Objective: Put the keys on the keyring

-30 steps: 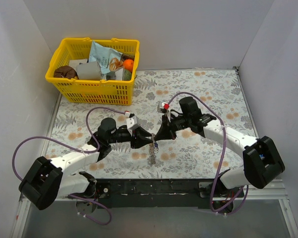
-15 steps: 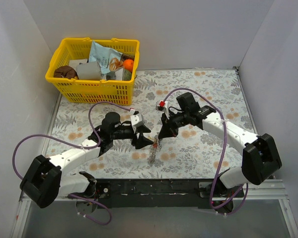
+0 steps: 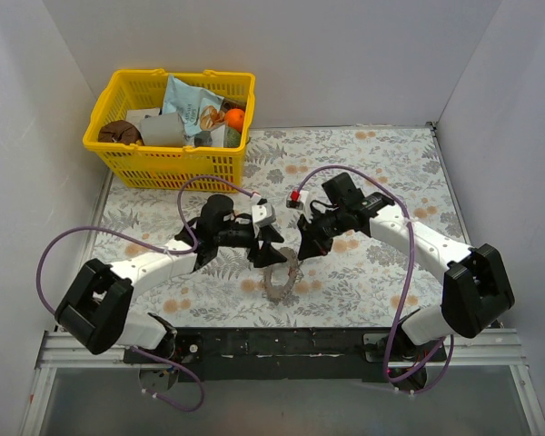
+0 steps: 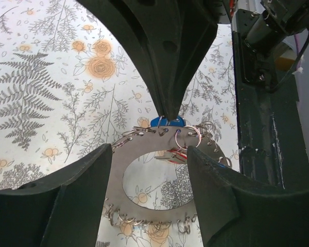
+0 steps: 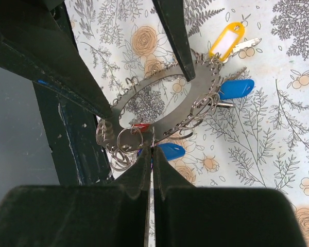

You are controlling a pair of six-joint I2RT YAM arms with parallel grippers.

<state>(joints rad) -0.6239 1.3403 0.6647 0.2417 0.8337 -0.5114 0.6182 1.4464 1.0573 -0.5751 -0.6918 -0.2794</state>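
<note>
My right gripper pinches the keyring (image 4: 144, 154); my left gripper, jaws parted, hovers by it.

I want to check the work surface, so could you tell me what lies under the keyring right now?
Through the keyring's open middle, only the floral tablecloth shows. A red key and blue key peek from beneath its rim; what the metal band itself covers cannot be seen.

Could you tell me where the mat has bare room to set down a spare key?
The floral mat is bare at the far right, between the right arm and the right wall, and at the near edge, left of the keyring. It is crowded mid-front: both grippers, left gripper and right gripper, meet over the keyring. The yellow basket fills the far left.
</note>
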